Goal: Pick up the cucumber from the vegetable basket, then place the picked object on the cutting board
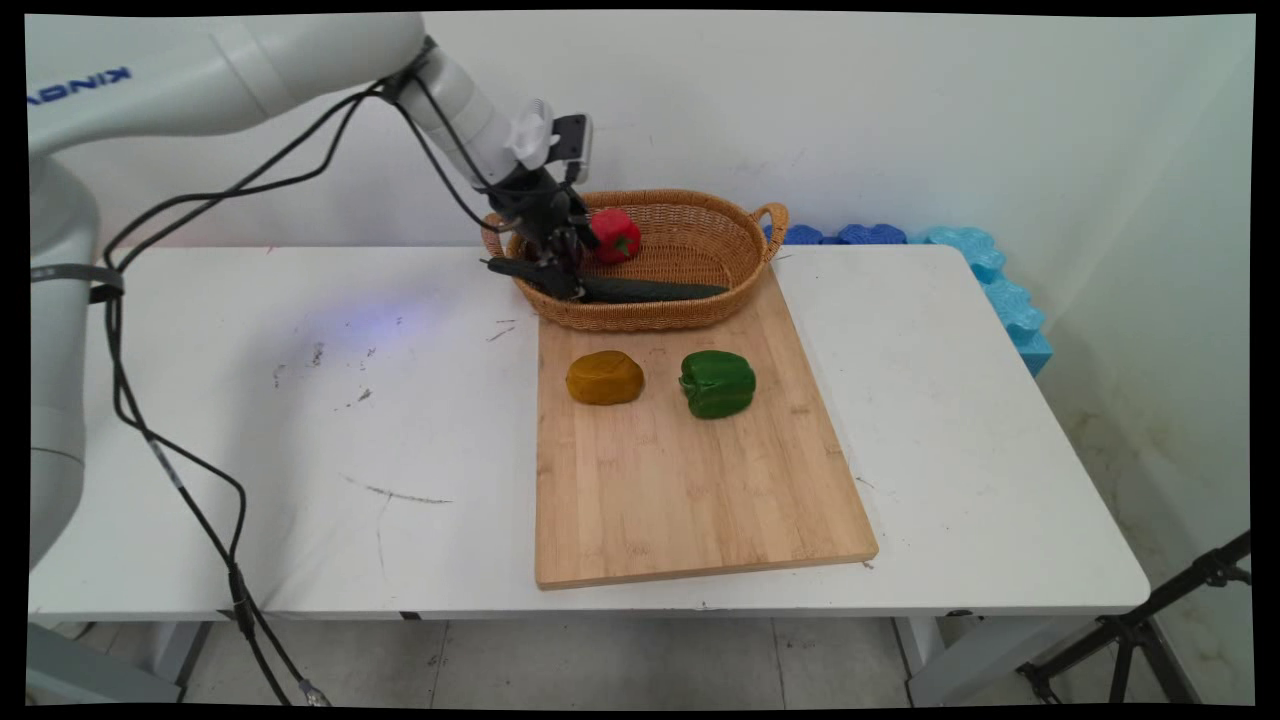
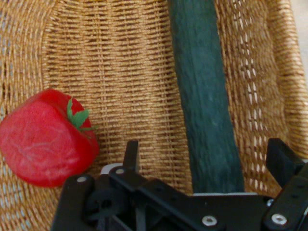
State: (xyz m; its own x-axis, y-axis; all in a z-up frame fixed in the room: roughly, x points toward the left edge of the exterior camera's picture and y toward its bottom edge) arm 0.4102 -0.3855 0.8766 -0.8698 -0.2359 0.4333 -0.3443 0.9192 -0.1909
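Gripper is sitting low at the left end of the wicker basket, reaching in over the rim from the left. Black cables are trailing off the arm and down past the table's near edge.

Hand view: fingers are spread wide, one on each side of a long dark green cucumber. The cucumber is lying between them along the basket floor, its near end running under the linkage. Neither finger is seen pressing on it; gaps of weave are showing on both sides. The gripper is holding nothing that can be made out.

In the main view the cucumber is lying lengthwise along the basket's near wall, stretching from the gripper toward the right.

A red pepper with a small green stem is resting in the basket just beside the gripper, toward the far wall. In the hand view it is sitting left of the fingers, apart from the cucumber.

The basket is standing on the far end of a wooden cutting board, which is lying on the white table.

On the board, in front of the basket: a yellow-brown pepper on the left, a green bell pepper on the right, near each other but not touching.

Blue foam pieces are lining the wall behind the table's right far corner.
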